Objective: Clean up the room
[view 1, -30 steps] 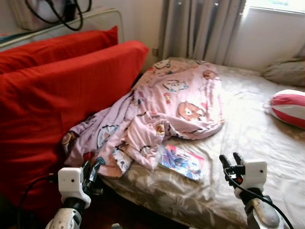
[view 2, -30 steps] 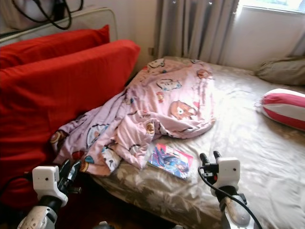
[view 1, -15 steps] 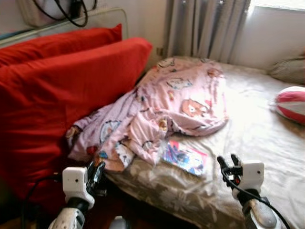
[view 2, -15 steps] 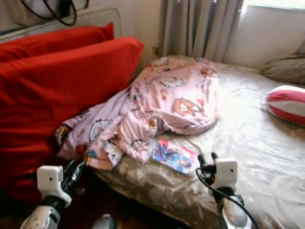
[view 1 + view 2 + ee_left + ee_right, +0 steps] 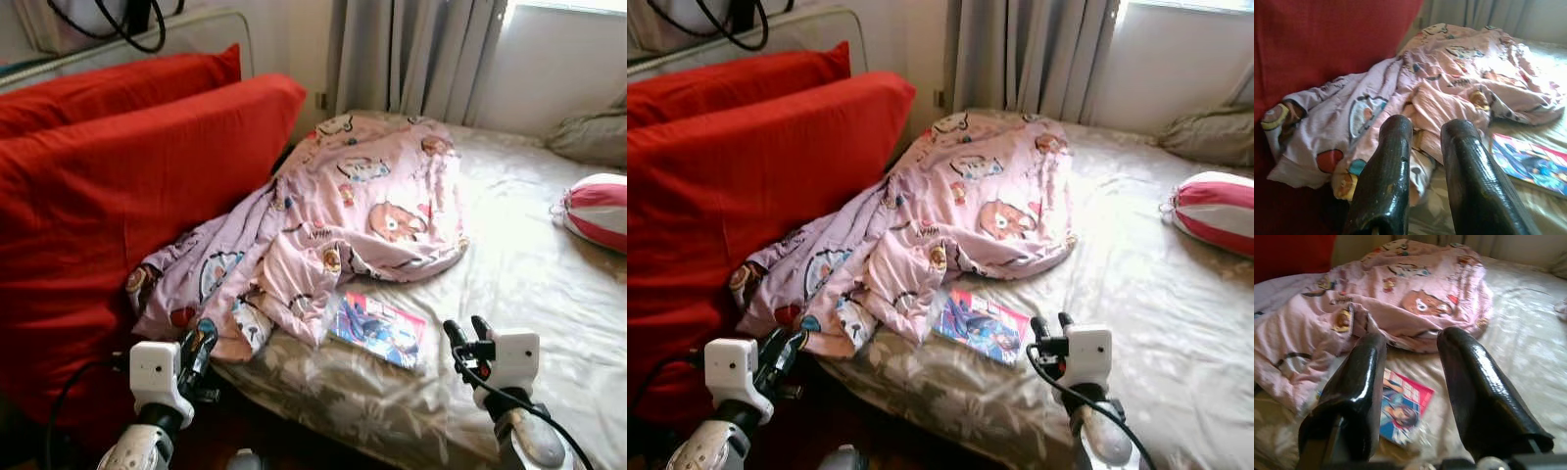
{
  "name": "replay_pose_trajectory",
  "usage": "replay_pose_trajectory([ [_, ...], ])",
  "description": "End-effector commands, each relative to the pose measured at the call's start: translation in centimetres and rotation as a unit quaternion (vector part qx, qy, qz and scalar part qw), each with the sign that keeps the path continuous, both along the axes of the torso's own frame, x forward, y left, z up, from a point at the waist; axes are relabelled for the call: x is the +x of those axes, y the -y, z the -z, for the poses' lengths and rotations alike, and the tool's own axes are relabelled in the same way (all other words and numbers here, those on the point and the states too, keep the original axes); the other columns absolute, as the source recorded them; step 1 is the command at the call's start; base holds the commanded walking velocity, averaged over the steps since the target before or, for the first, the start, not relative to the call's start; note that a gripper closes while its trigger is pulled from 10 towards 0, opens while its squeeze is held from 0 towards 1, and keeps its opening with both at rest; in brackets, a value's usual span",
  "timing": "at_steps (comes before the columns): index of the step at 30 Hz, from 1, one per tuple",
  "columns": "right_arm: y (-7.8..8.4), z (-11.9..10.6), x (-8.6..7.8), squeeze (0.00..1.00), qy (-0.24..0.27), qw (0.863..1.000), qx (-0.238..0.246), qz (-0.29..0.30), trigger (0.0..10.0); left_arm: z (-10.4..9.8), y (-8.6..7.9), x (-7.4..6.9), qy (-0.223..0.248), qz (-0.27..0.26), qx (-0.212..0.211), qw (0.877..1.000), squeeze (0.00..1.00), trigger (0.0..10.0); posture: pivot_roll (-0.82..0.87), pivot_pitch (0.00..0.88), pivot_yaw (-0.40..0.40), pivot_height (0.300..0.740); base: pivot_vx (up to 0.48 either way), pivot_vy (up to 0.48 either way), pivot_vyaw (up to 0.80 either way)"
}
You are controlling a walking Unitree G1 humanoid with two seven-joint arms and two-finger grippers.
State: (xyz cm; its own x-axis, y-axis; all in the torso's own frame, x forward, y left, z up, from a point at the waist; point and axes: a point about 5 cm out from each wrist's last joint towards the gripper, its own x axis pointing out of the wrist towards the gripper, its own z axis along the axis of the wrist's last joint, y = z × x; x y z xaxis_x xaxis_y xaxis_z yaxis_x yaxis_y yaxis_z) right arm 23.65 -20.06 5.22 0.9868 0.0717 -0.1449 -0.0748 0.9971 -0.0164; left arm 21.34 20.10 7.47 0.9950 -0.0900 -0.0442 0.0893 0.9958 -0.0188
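Both grippers are just hovering low at the near edge of the bed (image 5: 549,284), w/ nothing in them: left gripper (image 5: 199,343) fingers sitting a bit apart, right gripper (image 5: 463,331) spread wider. Big red cushions (image 5: 127,166) are leaning along the left side. Pink cartoon blanket (image 5: 362,211) is lying crumpled, spilling off the corner. Striped pillow (image 5: 596,211) is resting far right. Magazine (image 5: 377,328) is lying flat btw the blanket and right gripper.

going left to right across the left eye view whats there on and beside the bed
red cushion → pink blanket → magazine → striped pillow
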Motion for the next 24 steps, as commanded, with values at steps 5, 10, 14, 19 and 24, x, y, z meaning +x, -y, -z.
replay_pose_trajectory([
  [5,-0.54,-0.11,0.37,0.0,-0.002,1.0,0.012,-0.019,10.0,-0.46,0.26,0.34,0.003,0.01,0.002,1.0,0.0,10.0,0.01,0.0,-0.011,0.66,0.058,0.0,0.0],
  [10,-0.47,-0.33,0.69,0.0,0.001,1.0,0.015,-0.017,10.0,-0.46,0.36,0.34,0.003,0.012,0.0,1.0,0.0,10.0,0.01,0.0,-0.01,0.66,0.0,0.0,0.0],
  [14,-0.49,-0.54,1.06,0.0,0.004,1.0,0.008,-0.011,10.0,-0.5,0.39,0.37,0.002,0.014,-0.001,1.0,0.0,10.0,0.01,0.0,-0.009,0.66,0.0,0.0,0.0],
  [19,-0.5,-0.36,1.11,0.0,-0.004,1.0,0.007,-0.008,10.0,-0.56,0.37,0.41,0.003,0.013,-0.001,1.0,0.0,10.0,0.02,0.0,-0.007,0.65,0.0,0.0,0.0],
  [24,-0.2,-0.33,0.77,0.0,0.005,1.0,0.011,0.005,10.0,-0.62,0.43,0.45,0.003,0.014,0.0,1.0,0.0,10.0,0.02,0.0,-0.005,0.63,0.0,0.0,0.0],
])
